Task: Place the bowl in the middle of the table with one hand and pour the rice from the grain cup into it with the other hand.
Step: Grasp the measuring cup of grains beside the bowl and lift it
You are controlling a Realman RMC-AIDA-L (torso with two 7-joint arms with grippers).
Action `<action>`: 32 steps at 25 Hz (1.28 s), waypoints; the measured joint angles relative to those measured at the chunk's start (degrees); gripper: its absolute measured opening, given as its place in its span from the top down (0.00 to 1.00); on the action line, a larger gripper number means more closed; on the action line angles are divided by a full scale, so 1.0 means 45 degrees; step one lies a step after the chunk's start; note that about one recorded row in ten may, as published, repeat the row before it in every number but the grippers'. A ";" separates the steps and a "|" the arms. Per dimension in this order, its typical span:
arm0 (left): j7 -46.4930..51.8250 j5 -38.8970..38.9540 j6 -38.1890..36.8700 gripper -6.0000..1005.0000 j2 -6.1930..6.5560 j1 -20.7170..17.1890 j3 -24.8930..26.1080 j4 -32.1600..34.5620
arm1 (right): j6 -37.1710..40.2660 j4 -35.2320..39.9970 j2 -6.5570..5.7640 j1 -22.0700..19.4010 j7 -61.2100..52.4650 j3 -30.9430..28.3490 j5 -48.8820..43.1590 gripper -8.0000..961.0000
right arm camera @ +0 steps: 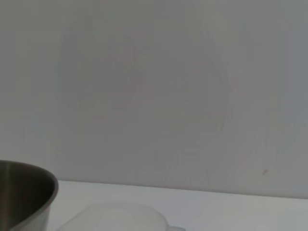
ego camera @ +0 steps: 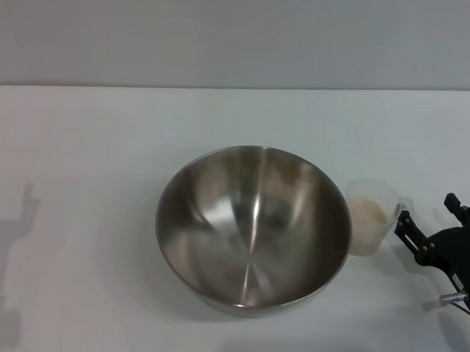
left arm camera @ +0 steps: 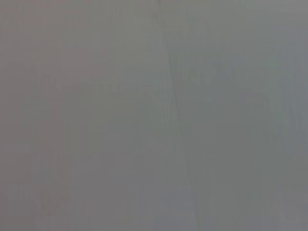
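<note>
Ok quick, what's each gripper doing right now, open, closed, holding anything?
Left gripper: not in view.
Right gripper: open beside the grain cup, one fingertip at its rim, not gripping it.

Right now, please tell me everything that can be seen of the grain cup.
The grain cup is small, of clear, slightly frosted plastic, with a little handle at its rim. It stands upright on the white table, close beside the much wider steel bowl, on the robot's right; whether the two touch cannot be told. Pale beige rice fills it partway. The right gripper is next to it on its far side from the bowl, fingers spread, apparently not clamping it. The right wrist view shows only its rim.
</note>
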State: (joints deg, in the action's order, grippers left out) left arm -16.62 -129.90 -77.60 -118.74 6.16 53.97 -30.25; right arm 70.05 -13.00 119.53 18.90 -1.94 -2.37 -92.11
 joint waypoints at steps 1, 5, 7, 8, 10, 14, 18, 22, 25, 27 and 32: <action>0.0001 0.0000 0.0000 0.17 0.0000 0.0006 -0.0003 0.0008 | -0.0018 0.0000 0.0000 0.0010 0.0000 0.0000 0.0002 0.15; 0.0003 0.0000 0.0000 0.17 0.0000 0.0016 -0.0004 0.0044 | -0.0036 -0.0052 0.0000 0.0034 0.0000 -0.0153 0.0002 0.15; 0.0003 0.0001 0.0000 0.17 0.0000 0.0017 -0.0003 0.0047 | -0.0031 -0.0065 0.0000 0.0034 0.0000 -0.0155 0.0003 0.16; 0.0004 0.0001 0.0000 0.17 0.0001 0.0018 -0.0001 0.0055 | 0.0022 -0.0079 0.0000 0.0019 0.0000 -0.0156 -0.0023 0.16; 0.0003 0.0000 0.0000 0.17 0.0001 0.0018 0.0000 0.0055 | 0.0054 -0.0082 0.0001 0.0015 0.0000 -0.0147 -0.0045 0.16; 0.0004 0.0001 0.0000 0.17 0.0000 0.0025 0.0000 0.0055 | 0.0078 -0.0092 -0.0003 0.0025 0.0000 -0.0052 -0.0087 0.21; 0.0003 0.0001 -0.0001 0.17 0.0001 0.0089 0.0001 0.0068 | 0.0045 -0.0100 0.0006 0.0038 0.0002 -0.0039 -0.0094 0.38; 0.0004 0.0001 -0.0001 0.17 0.0001 0.0123 0.0001 0.0086 | -0.0010 -0.0099 0.0009 0.0068 0.0003 -0.0030 -0.0096 0.59; 0.0003 0.0001 -0.0001 0.17 0.0001 0.0135 0.0000 0.0097 | -0.0047 -0.0100 0.0022 0.0108 0.0065 -0.0015 -0.0098 0.69; 0.0003 0.0000 0.0002 0.17 0.0001 0.0146 0.0000 0.0108 | -0.0048 -0.0101 0.0031 0.0128 0.0088 -0.0027 -0.0098 0.73; 0.0002 -0.0004 0.0013 0.17 0.0002 0.0172 -0.0122 0.0178 | -0.0050 -0.0184 0.0038 0.0155 0.0069 -0.0133 -0.0043 0.95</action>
State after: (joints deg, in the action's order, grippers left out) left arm -16.61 -129.92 -77.54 -118.74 6.94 53.42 -29.45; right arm 69.83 -13.83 119.71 19.60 -1.63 -2.97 -92.31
